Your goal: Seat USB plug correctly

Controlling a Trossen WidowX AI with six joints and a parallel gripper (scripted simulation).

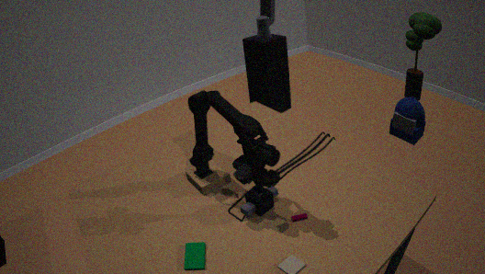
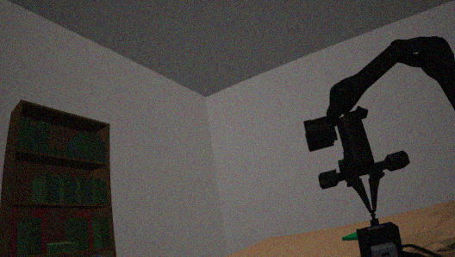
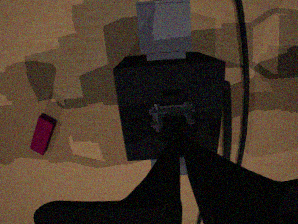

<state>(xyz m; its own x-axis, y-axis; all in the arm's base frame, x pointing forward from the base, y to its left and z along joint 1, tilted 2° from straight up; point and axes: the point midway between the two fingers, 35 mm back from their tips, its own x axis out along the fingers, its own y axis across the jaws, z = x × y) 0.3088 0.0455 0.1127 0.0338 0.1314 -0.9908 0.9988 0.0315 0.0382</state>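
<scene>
The black power cube (image 1: 260,200) (image 2: 379,238) (image 3: 137,130) stands upright under the arm. The gripper (image 2: 373,212) (image 3: 181,144) points down over its top face, shut on the small dark USB plug (image 2: 374,222). The plug stands upright between the fingertips and the cube's top. In the wrist view a faint grey outline (image 3: 172,106) shows on the cube top just beyond the fingertips; the fingers and the dark hide much of the socket. Which way round the plug is, and how deep it sits, cannot be told.
Grey blocks (image 1: 248,209) (image 3: 170,25) stick out from the cube's sides. A black cable (image 3: 245,90) runs beside it. A magenta stick (image 1: 299,217) (image 3: 43,134) lies nearby. A green slab (image 1: 195,256) and a pale square (image 1: 292,265) lie farther off. A dark box (image 1: 268,69) hangs above.
</scene>
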